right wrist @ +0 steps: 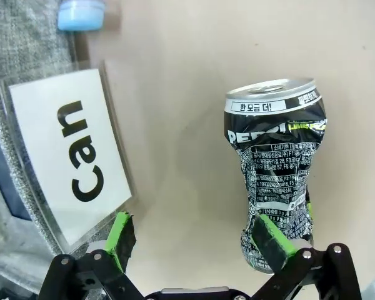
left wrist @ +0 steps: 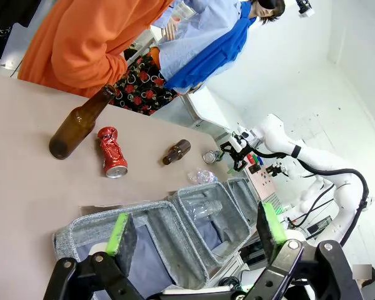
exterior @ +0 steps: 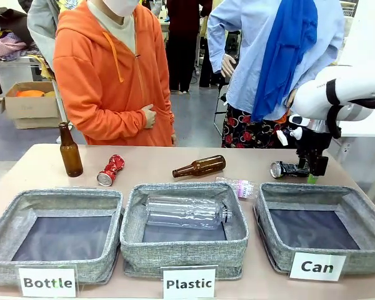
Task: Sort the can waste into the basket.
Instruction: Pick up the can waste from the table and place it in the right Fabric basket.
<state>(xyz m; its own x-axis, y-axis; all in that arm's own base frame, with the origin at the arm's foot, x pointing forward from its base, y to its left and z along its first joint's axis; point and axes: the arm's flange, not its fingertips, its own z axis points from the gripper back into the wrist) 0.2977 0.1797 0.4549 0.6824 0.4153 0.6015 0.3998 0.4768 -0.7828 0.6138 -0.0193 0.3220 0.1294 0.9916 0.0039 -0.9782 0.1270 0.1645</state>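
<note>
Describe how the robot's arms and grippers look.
Right arm: glossy white shell with black joint bands and a black cable. Left gripper and right gripper: black linked fingers with silver pivot bolts, tipped with bright green pads.

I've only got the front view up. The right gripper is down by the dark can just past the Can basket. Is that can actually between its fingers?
Observer: Not squarely. The right gripper is open, and the black can sits off to one side: one green pad overlaps its near end, with bare table in most of the gap.
Operator: How does the can lie to the pads?
Observer: Lengthwise away from the wrist, silver top farthest, so closing would likely squeeze its sides.
Operator: And the left arm?
Observer: The left gripper is open and empty, off to the side of the grey baskets.
</note>
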